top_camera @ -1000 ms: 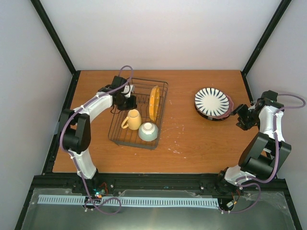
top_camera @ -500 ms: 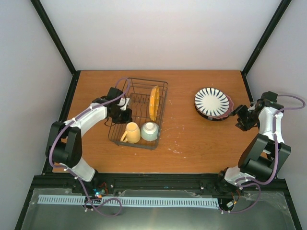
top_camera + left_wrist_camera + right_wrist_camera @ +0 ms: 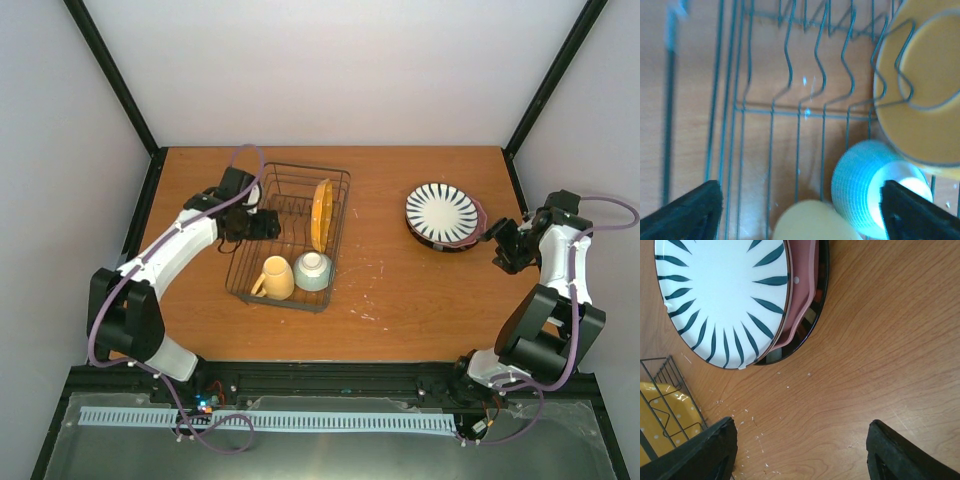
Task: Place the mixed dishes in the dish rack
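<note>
Wooden table (image 3: 400, 300): your left gripper (image 3: 800, 192), wide and empty like the right gripper (image 3: 801, 427), has quit the yellow ceramic mug (image 3: 274, 277); it's racked.

Pretty sure this is a robotics lab test cell. There's a wooden tabletop (image 3: 400, 290) boxed in by blank white panels (image 3: 330, 70) and black frame posts (image 3: 110, 75). A left arm (image 3: 180, 240) and a right arm (image 3: 555, 250), trailing purple cables (image 3: 610, 203), are bolted along the near rail (image 3: 330, 378).
</note>
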